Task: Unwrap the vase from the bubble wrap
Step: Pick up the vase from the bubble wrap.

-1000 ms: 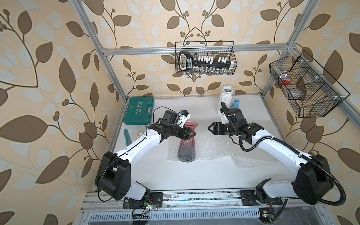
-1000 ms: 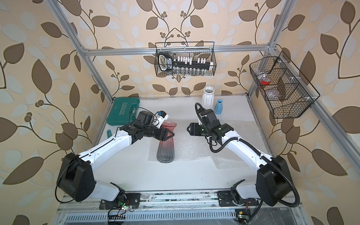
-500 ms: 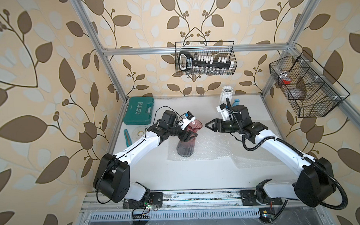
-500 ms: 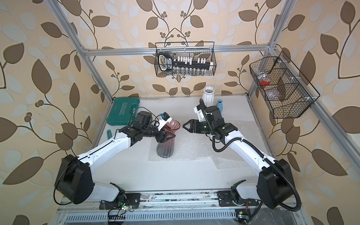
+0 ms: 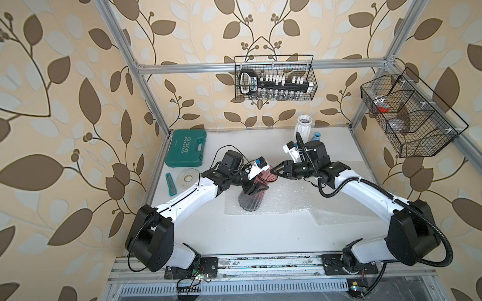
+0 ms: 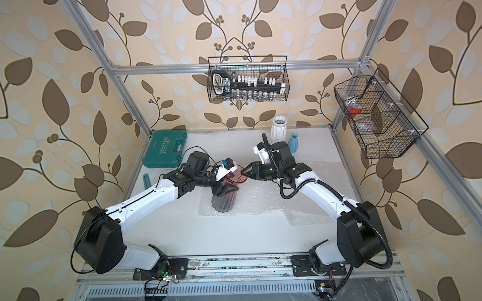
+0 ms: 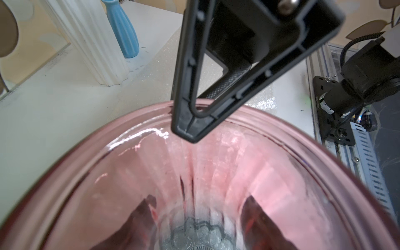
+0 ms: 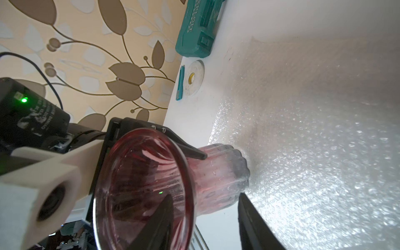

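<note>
The vase is dark red ribbed glass. It is held tilted over a flat sheet of bubble wrap, and none of the wrap is around it. My left gripper is shut on the vase's body below the flared mouth. Its fingers show as dark shapes through the glass. My right gripper is open at the rim. One finger sits inside the mouth, the other outside and clear of the glass.
A second bubble wrap sheet lies to the right. A white vase and a blue vase stand at the back. A green case, a tape roll and a teal cutter are at the left. Wire baskets hang on the walls.
My left gripper has tipped the vase more upright. My right gripper moved left to the vase's rim and its jaws narrowed.
</note>
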`<control>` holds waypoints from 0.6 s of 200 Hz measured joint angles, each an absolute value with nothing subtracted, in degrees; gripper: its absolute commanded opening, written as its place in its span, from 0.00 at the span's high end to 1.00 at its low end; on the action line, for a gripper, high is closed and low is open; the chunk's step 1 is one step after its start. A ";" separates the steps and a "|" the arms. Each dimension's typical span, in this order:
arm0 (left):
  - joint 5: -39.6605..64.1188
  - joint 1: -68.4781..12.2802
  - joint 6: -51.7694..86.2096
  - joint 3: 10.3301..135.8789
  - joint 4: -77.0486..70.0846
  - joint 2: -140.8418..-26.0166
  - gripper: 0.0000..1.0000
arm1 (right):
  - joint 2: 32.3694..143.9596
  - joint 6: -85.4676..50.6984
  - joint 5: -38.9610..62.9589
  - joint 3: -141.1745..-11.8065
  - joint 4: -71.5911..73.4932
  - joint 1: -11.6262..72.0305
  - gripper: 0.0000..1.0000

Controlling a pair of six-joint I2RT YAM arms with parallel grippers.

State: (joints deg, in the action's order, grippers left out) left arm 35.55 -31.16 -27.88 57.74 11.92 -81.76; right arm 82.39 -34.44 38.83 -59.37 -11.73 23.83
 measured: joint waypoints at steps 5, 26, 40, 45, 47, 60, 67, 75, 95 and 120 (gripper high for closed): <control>35.53 -31.18 -28.32 57.74 12.16 -81.76 0.43 | 82.70 -34.46 38.98 -59.64 -11.97 24.03 0.58; 35.46 -31.22 -29.74 57.74 12.91 -81.76 0.43 | 83.70 -33.93 39.53 -60.93 -13.17 24.80 0.61; 35.16 -31.53 -30.63 57.74 13.50 -81.76 0.43 | 84.14 -33.41 39.68 -61.71 -14.00 25.26 0.63; 35.00 -31.57 -30.96 57.74 13.72 -81.76 0.43 | 84.29 -33.30 39.70 -61.98 -14.22 25.45 0.63; 34.96 -31.59 -31.09 57.74 13.78 -81.76 0.43 | 84.38 -33.19 39.70 -62.08 -14.35 25.50 0.63; 34.48 -31.59 -31.59 57.74 14.24 -81.76 0.43 | 84.73 -32.93 39.79 -62.81 -14.90 25.91 0.65; 34.28 -31.59 -31.79 57.74 14.44 -81.76 0.43 | 84.93 -32.69 39.90 -63.20 -15.25 26.15 0.67; 34.17 -31.70 -31.94 57.74 14.76 -81.76 0.43 | 85.19 -32.45 39.90 -63.55 -15.55 26.41 0.68; 34.00 -31.88 -32.47 57.74 15.11 -81.76 0.43 | 85.93 -31.86 39.72 -63.92 -16.60 26.76 0.73; 34.00 -31.94 -32.86 57.74 15.29 -81.76 0.43 | 86.48 -31.86 39.66 -63.99 -17.39 27.29 0.74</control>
